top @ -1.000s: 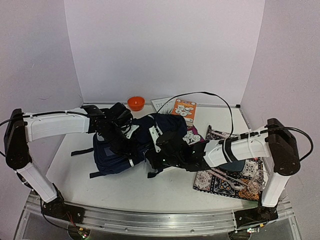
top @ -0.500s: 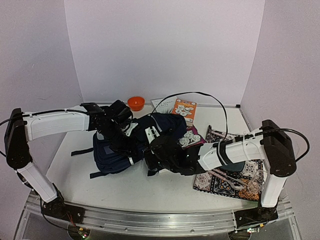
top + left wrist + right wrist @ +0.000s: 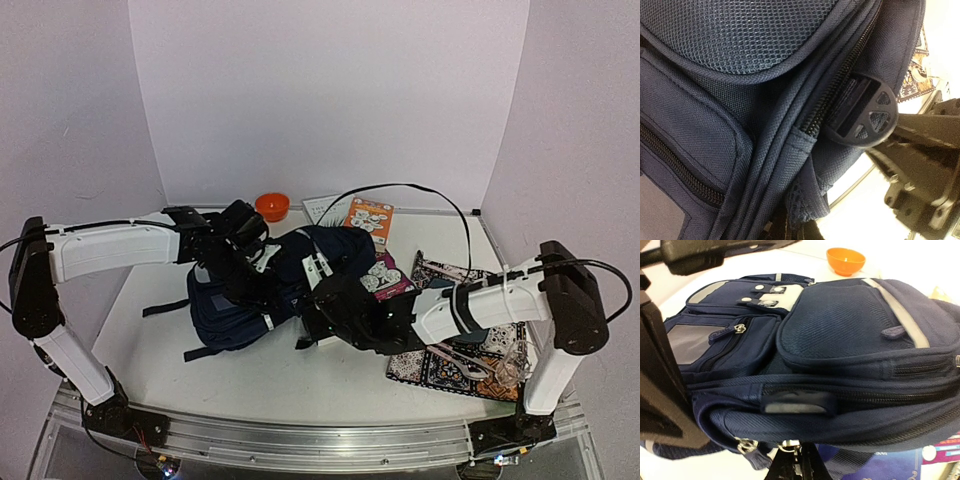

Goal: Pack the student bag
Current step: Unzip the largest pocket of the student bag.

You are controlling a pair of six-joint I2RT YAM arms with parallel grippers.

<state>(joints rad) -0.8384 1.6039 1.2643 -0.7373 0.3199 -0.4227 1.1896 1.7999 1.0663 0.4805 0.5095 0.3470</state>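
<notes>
At mid-table we see the bag lying flat. Right gripper jaws press together by the zip pulls; left gripper jaws we cannot tell.

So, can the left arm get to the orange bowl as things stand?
Probably yes: the orange bowl stands uncovered just behind the left arm at its wrist, with nothing visible between them.
</notes>
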